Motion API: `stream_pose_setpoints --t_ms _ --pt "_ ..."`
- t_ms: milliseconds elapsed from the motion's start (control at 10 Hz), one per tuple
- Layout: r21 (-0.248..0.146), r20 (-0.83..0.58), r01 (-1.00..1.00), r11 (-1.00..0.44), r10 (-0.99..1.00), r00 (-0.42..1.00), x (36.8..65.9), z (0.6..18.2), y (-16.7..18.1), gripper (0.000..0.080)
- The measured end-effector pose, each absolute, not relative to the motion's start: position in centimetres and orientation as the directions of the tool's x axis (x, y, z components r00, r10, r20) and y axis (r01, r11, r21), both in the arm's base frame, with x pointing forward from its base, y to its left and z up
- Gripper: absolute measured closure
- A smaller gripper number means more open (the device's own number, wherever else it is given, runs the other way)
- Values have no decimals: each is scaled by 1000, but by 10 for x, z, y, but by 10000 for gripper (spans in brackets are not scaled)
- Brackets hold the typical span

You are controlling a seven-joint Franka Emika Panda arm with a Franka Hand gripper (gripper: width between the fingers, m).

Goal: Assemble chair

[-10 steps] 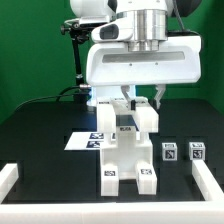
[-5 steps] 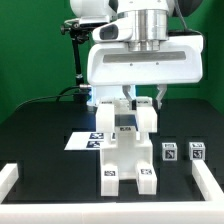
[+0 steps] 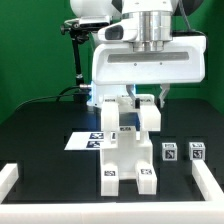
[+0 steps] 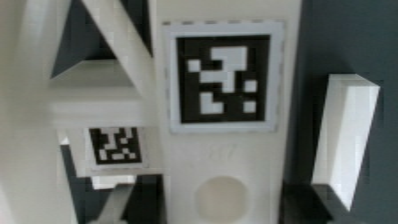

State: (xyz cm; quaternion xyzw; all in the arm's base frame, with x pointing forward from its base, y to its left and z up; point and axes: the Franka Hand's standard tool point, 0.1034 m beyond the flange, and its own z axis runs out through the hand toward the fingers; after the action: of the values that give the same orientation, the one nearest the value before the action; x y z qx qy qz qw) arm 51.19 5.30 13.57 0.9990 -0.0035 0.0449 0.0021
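The partly built chair (image 3: pixel 128 150) of white blocks with black-and-white tags stands in the middle of the black table. My gripper (image 3: pixel 145 100) hangs straight above it, with a finger on each side of the chair's top bar on the exterior view's right. In the wrist view that bar (image 4: pixel 222 150), with a large tag and a round hole, fills the space between my black fingertips (image 4: pixel 157 200), and my gripper (image 4: pixel 226 200) looks shut on it. Another tagged chair part (image 4: pixel 118 145) lies behind it.
Two small tagged white blocks (image 3: pixel 170 152) (image 3: pixel 197 152) stand on the exterior view's right of the chair. The marker board (image 3: pixel 85 140) lies on the exterior view's left. A low white border rail (image 3: pixel 10 180) runs around the table's front. A green wall is behind.
My hand has shifted a little toward the exterior view's right. The top of the chair has moved slightly with it. The base has stayed put.
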Motion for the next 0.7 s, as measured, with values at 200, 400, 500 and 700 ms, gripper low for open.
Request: stream_pose_setpoints --t_ms 200,400,500,700 --pt "7 131 13 -1000 14 991 519 136 48 515" --pt "17 118 28 -999 30 993 517 126 44 515" --pt "21 121 31 -999 34 992 516 121 43 515" --pt "25 114 37 -999 40 993 511 113 45 515"
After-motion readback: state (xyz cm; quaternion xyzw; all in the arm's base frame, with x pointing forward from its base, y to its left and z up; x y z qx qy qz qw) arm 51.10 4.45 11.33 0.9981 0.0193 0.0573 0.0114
